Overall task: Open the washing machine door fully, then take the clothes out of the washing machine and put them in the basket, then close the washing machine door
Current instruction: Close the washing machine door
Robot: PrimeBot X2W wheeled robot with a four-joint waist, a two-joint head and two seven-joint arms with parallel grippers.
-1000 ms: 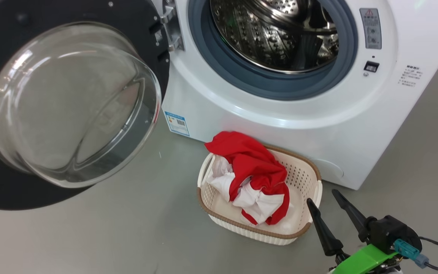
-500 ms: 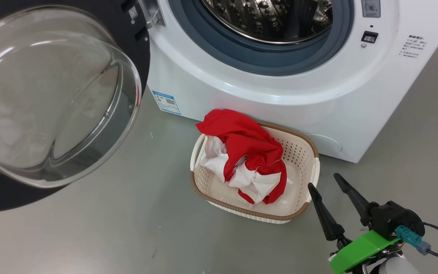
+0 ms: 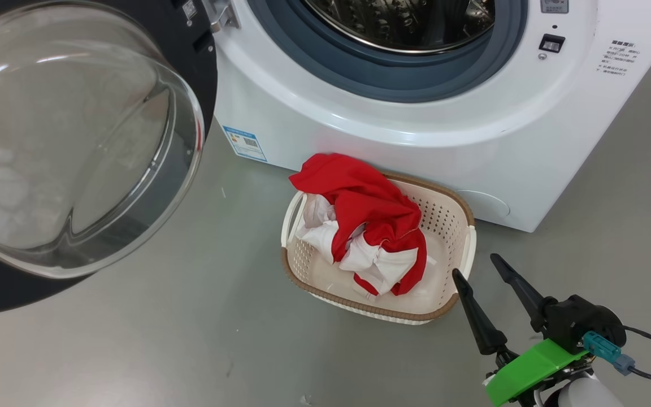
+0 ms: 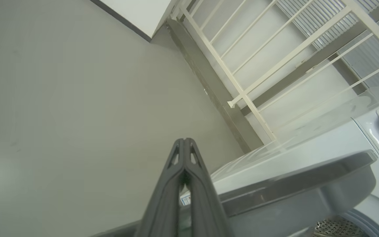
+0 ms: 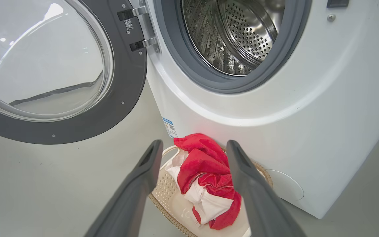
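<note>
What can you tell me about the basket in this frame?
The basket is a small cream plastic tub with perforated walls, a brown woven-look rim and side handles. It stands upright on the grey floor just before the washing machine, holding crumpled red and white clothes that spill over its far left corner.

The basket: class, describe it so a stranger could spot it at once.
Start at the big white washing machine. On the grey floor just before it sits the basket. It alone is cream, perforated, brown-rimmed, holding red and white clothes.
</note>
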